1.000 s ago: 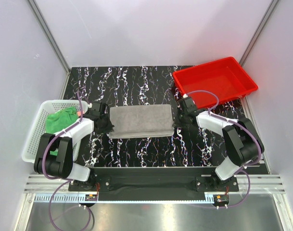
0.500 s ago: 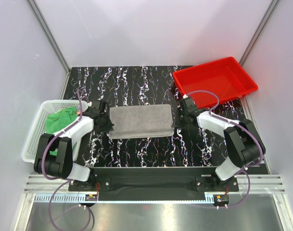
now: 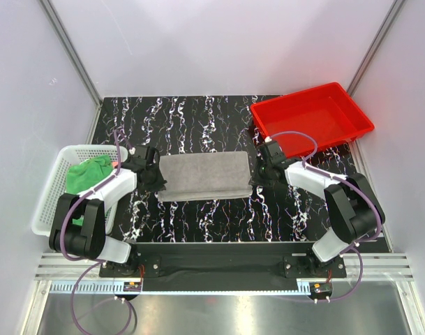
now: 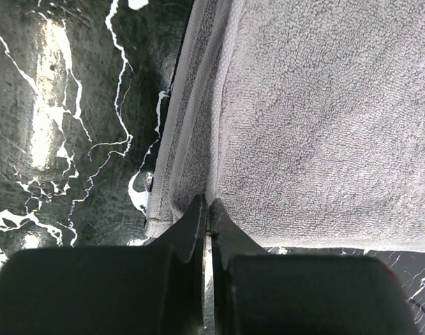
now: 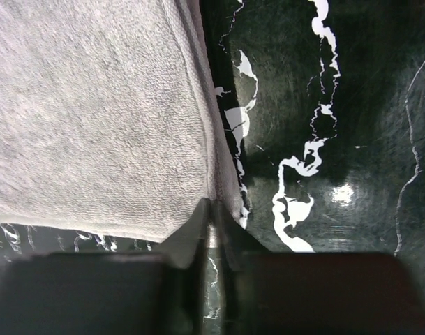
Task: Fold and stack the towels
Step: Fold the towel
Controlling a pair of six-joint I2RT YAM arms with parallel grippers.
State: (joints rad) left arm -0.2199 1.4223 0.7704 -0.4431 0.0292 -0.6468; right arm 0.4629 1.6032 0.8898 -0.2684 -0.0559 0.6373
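A grey towel (image 3: pixel 204 176) lies folded into a flat strip in the middle of the black marbled table. My left gripper (image 3: pixel 157 181) sits at its left end. In the left wrist view that gripper (image 4: pixel 207 206) is shut, pinching the grey towel (image 4: pixel 317 118) at its near corner fold. My right gripper (image 3: pixel 257 176) is at the strip's right end. The right wrist view shows this gripper (image 5: pixel 213 206) closed to a thin slit on the hem of the grey towel (image 5: pixel 93 118). A bright green towel (image 3: pixel 86 174) lies crumpled in the basket.
A white lattice basket (image 3: pixel 50 202) stands at the left table edge beside the left arm. A red tray (image 3: pixel 310 118) sits empty at the back right. White walls enclose the table on three sides.
The left gripper has edged slightly toward the back at the towel's left end. The right gripper has shifted a little at the right end. The towel stays flat.
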